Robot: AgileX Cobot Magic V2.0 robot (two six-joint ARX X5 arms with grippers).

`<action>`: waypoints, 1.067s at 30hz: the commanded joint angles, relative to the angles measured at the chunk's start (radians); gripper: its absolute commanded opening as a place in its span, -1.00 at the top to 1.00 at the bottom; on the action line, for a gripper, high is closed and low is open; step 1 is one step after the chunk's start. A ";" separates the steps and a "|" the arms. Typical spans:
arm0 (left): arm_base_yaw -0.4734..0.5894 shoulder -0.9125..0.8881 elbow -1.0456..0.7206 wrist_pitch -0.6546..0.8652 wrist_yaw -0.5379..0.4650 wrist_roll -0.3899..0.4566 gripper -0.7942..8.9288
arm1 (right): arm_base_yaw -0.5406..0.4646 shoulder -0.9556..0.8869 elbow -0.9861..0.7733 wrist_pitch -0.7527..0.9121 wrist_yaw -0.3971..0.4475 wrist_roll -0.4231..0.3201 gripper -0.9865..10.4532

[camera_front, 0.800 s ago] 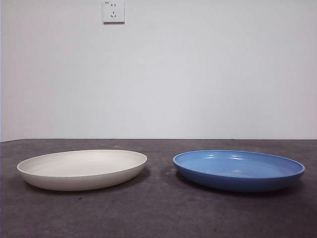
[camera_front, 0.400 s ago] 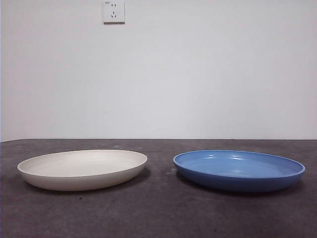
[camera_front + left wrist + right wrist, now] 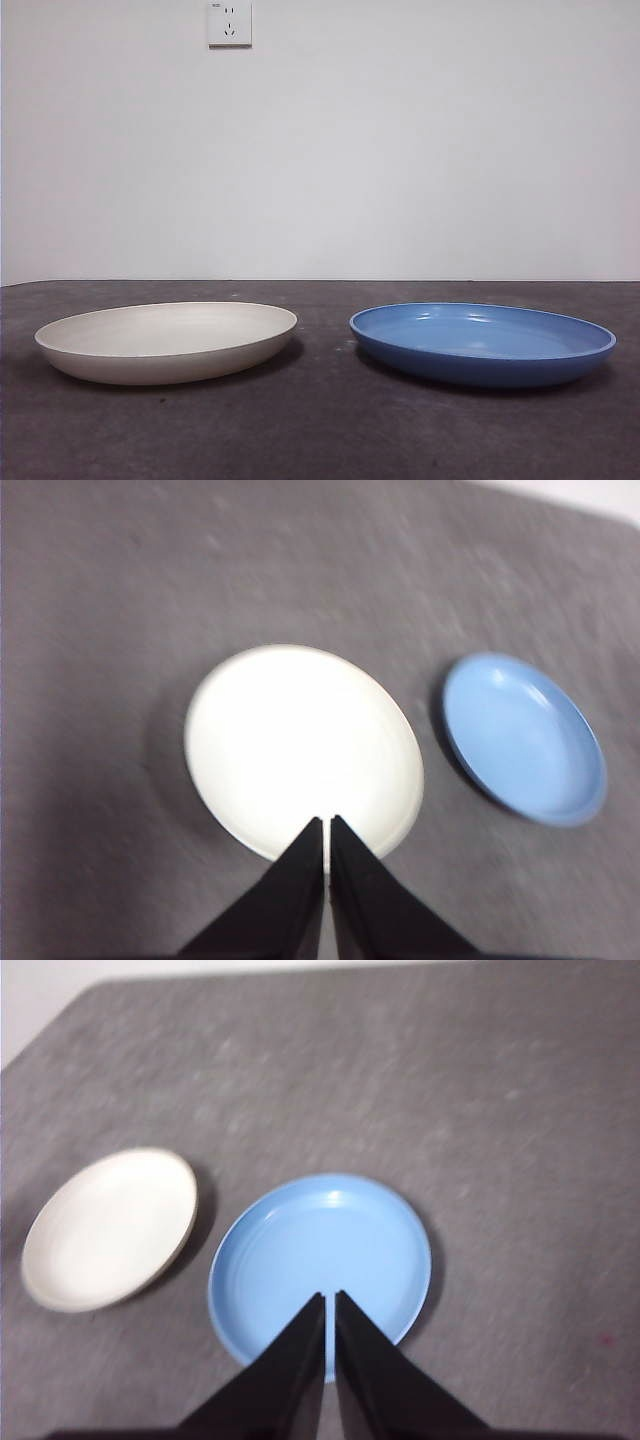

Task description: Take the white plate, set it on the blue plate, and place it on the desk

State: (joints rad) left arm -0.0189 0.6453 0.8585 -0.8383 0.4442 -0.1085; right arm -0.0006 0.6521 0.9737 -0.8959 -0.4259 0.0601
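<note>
Nothing picked up yet. White plate [image 3: 166,342] sits on bench [image 3: 320,440] at 9 o'clock of blue plate [image 3: 482,343], apart. Left tool [image 3: 327,825] above white, right tool [image 3: 329,1300] above blue, both pressed together. Next, I'd say: left spreads, drops to white's rim.

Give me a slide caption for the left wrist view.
Shut left claw high above white plate, blue plate beside it.

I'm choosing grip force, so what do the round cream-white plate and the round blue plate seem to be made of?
The round cream-white plate looks matte, with faint rings and no glare: possibly unglazed ceramic or melamine. The round blue plate looks glossy, with bright highlights inside: glazed ceramic or smooth plastic. The pictures cannot settle which.
</note>
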 commanded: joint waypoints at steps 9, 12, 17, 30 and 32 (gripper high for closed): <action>-0.123 0.089 0.106 -0.163 0.046 0.135 0.82 | 0.119 0.145 0.076 -0.213 -0.079 -0.132 0.81; -0.140 0.093 0.106 -0.172 0.073 0.152 0.82 | 0.142 0.145 0.076 -0.211 -0.079 -0.132 0.81; -0.145 0.093 0.106 -0.151 0.073 0.149 0.67 | 0.145 0.144 0.076 -0.205 -0.078 -0.130 0.77; -0.145 0.111 0.106 -0.109 0.062 0.113 -0.13 | 0.145 0.144 0.076 -0.204 -0.072 -0.119 0.08; -0.145 0.129 0.106 -0.101 0.028 0.103 -0.13 | 0.145 0.144 0.076 -0.204 -0.072 -0.119 0.08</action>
State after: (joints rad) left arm -0.1616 0.7582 0.9455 -0.9524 0.4881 0.0074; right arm 0.1425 0.7918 1.0321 -1.1103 -0.4973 -0.0559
